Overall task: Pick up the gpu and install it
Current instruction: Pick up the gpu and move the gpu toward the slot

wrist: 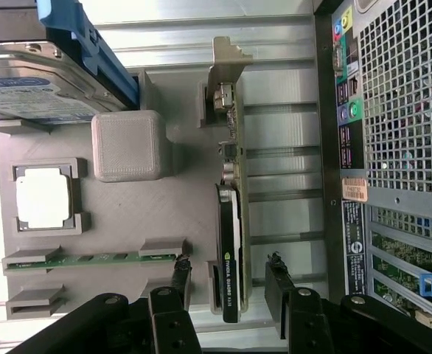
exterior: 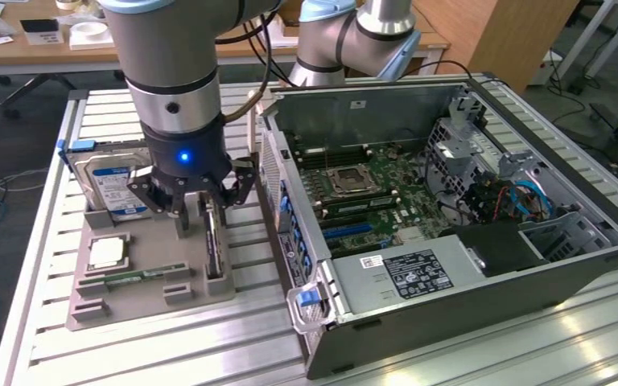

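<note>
Lettering on the black cooler edge marks the gpu [wrist: 231,243], which stands on its long edge in a slot of the grey tray [wrist: 164,214], just beside the open computer case [exterior: 449,314]. Its circuit-board back faces the case, and its silver end bracket [wrist: 227,63] sits at the end away from the gripper [wrist: 227,276].

The gripper hangs over the cooler end of the card. Its fingers [wrist: 180,284] are spread, one on each side of the card with a gap on both sides, so nothing is grasped.

The card looks light, thin and stiff, so it should lift without flexing. The board back with its small parts and the contact edge seem the fragile places. The smooth cooler face may be a little slippery. A pinch across the thickness, pad on cooler and pad on board, looks the sensible hold. Taken this near one end, the card might tilt towards the bracket.

The tray also carries a hard drive [exterior: 110,183] with a blue-white label, a processor chip [wrist: 45,195] in a square recess, a green memory stick [wrist: 91,259] held in small slots, and a raised grey block [wrist: 127,145].

Inside the case lie the motherboard [exterior: 368,189] and a labelled power-supply box [exterior: 411,273]. Tray and case both rest on the slatted metal worktop [exterior: 180,354].
</note>
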Controlling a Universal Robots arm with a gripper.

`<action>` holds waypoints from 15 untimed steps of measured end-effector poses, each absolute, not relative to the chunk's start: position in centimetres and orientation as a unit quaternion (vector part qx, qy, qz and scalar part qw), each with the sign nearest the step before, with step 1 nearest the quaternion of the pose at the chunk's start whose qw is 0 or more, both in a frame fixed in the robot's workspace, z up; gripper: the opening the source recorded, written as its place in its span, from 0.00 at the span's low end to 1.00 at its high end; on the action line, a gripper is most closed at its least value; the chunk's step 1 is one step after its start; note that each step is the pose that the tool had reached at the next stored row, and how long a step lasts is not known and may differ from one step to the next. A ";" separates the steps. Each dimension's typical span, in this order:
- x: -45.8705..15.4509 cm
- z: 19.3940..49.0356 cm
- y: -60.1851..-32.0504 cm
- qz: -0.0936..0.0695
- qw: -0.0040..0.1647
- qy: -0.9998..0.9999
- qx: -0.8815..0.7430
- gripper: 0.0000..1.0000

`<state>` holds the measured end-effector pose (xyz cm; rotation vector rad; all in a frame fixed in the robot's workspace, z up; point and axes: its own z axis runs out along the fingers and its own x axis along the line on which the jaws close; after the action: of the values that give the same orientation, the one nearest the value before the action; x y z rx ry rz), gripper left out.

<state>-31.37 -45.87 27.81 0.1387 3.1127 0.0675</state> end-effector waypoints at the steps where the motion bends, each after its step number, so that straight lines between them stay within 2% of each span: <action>1: -31.4 27.8 -45.9 0.022 0.013 0.999 0.045 0.53; 15: -31.4 26.5 -45.9 0.022 0.013 0.999 0.045 0.53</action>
<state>-31.37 -45.87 26.45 0.1388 3.1127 0.0677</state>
